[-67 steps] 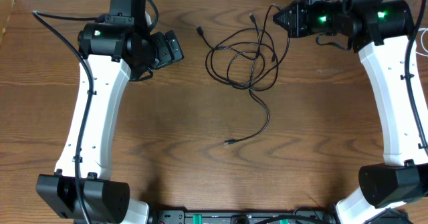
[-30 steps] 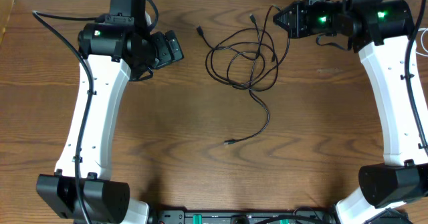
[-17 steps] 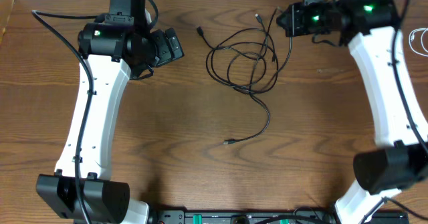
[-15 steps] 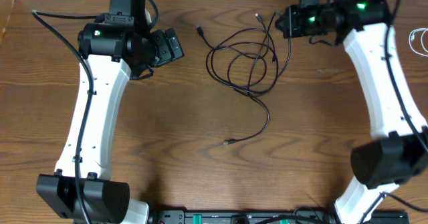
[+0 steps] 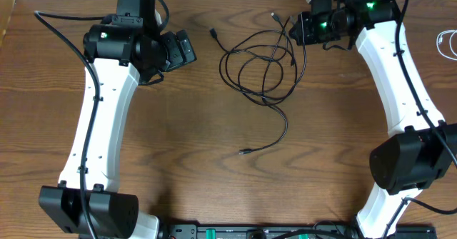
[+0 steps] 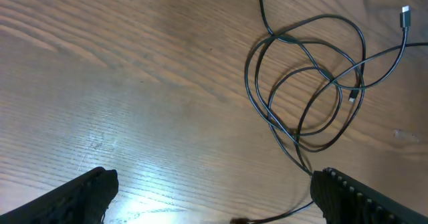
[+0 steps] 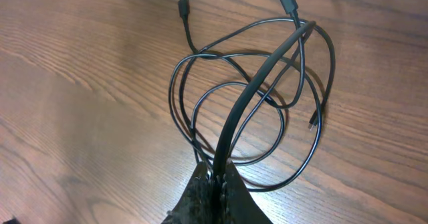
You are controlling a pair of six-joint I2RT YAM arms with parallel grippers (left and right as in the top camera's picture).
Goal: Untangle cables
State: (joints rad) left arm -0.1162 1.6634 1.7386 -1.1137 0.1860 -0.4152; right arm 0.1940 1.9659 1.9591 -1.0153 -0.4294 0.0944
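A loose tangle of thin black cables (image 5: 260,62) lies at the back middle of the wooden table, with one tail running down to a small plug (image 5: 245,152). My right gripper (image 5: 300,26) hangs over the tangle's right side, shut on one black strand that rises from the loops (image 7: 254,107) into the closed jaws (image 7: 215,178). My left gripper (image 5: 187,50) hovers to the left of the tangle, open and holding nothing. In its wrist view the cables (image 6: 307,90) lie ahead and to the right, beyond the gripper (image 6: 214,187). A white cable (image 5: 447,42) rests at the far right edge.
Two free plug ends (image 5: 213,33) (image 5: 272,16) point toward the table's back edge. The arms' white links (image 5: 96,118) (image 5: 403,89) stretch along both sides, with their bases at the front corners. Bare wood (image 5: 214,182) fills the front and middle.
My right arm has moved lower with the black strand in its jaws, tugging the loops slightly. The white cable has come further into view. The left arm has not moved.
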